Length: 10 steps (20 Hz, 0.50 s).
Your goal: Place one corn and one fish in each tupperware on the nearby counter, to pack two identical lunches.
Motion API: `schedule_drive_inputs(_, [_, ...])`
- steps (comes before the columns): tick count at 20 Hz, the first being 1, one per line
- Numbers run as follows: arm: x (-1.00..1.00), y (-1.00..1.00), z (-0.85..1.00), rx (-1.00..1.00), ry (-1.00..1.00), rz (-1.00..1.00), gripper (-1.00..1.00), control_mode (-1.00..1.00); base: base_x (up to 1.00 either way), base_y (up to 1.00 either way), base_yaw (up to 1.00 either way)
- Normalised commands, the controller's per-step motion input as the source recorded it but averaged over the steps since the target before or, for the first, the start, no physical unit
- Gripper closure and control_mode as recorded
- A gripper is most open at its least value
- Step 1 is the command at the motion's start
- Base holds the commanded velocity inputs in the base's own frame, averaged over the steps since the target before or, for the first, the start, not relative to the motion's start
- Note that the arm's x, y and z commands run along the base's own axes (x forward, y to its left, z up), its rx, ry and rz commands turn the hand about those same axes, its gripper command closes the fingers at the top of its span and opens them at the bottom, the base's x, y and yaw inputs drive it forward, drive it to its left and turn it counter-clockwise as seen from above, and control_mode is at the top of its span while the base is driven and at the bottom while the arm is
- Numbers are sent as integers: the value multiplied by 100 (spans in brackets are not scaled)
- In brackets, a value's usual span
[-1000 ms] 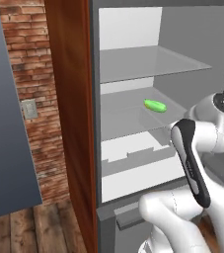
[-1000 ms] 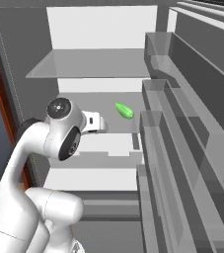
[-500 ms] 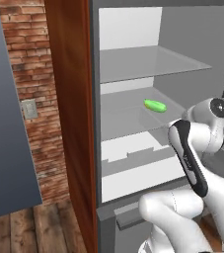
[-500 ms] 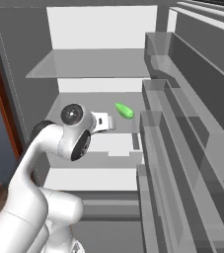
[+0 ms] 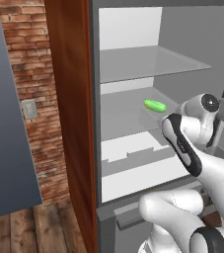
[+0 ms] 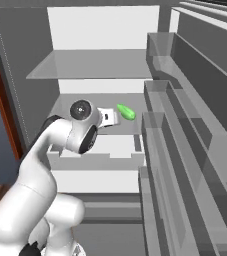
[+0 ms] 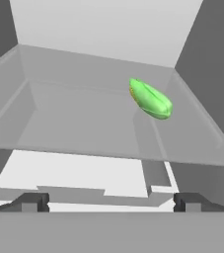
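Observation:
A bright green corn cob (image 7: 150,99) lies on the middle glass shelf (image 7: 84,133) of an open fridge, toward its right back. It also shows as the green cob (image 5: 155,105) and the green cob (image 6: 126,112) in the base views. My gripper (image 7: 111,203) is open and empty, at the shelf's front edge, short of the cob and slightly left of it. In the right base view the gripper (image 6: 108,116) sits just left of the cob. The fish, the tupperware and the counter are out of view.
An upper glass shelf (image 5: 148,64) hangs above the cob's shelf, and a white drawer (image 6: 100,155) sits below it. The fridge door's grey bins (image 6: 185,150) stand close on the right. A reddish-brown cabinet panel (image 5: 69,123) and brick wall (image 5: 24,74) lie left.
The arm has stretched forward into the fridge, bringing the hand nearer the green cob. The cob has not moved and the jaws stay open.

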Motion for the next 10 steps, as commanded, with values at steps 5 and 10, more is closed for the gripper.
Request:
schedule_drive_inputs(5, [45, -5, -3, 0, 0, 1, -100, -100, 0, 0, 0])
schedule_drive_inputs(10, [54, -5, -1, 0, 0, 1, -100, -100, 0, 0, 0])
